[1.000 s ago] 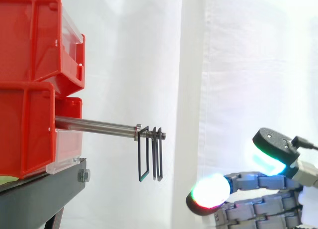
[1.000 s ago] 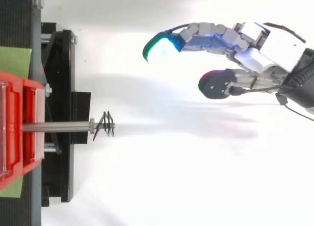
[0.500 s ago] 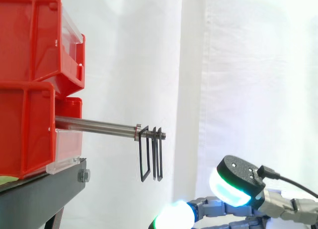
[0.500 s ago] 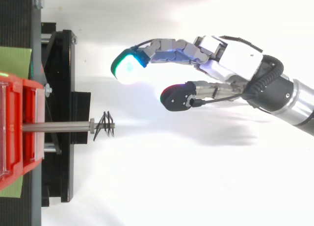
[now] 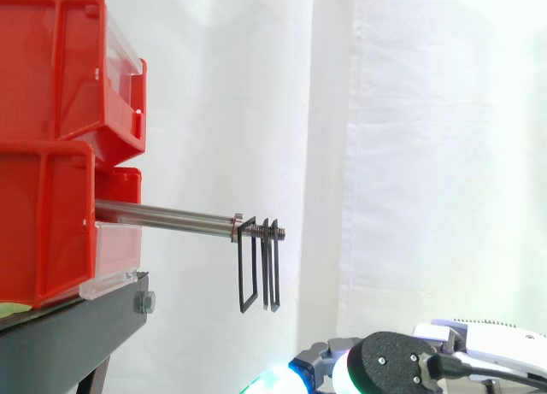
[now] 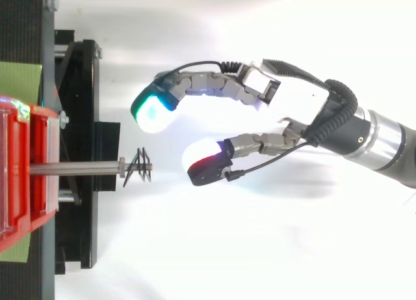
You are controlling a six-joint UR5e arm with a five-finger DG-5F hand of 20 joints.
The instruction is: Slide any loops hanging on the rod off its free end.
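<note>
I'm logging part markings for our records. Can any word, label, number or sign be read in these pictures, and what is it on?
There is no readable text. The red bins, the rod, the loops, the black stand and the hand show no legible word, number or sign.

Two plain red bins (image 5: 51, 146) with clear fronts, on a black stand (image 5: 68, 338). A silver-grey rod (image 5: 162, 213) carries thin black loops (image 5: 256, 274). The hand (image 6: 296, 95) is white and grey; its fingertips (image 6: 153, 111) glow white, one edged green, one edged red. Plain white curtain (image 5: 427, 112) behind; a green patch (image 6: 19, 75) on the stand
</note>
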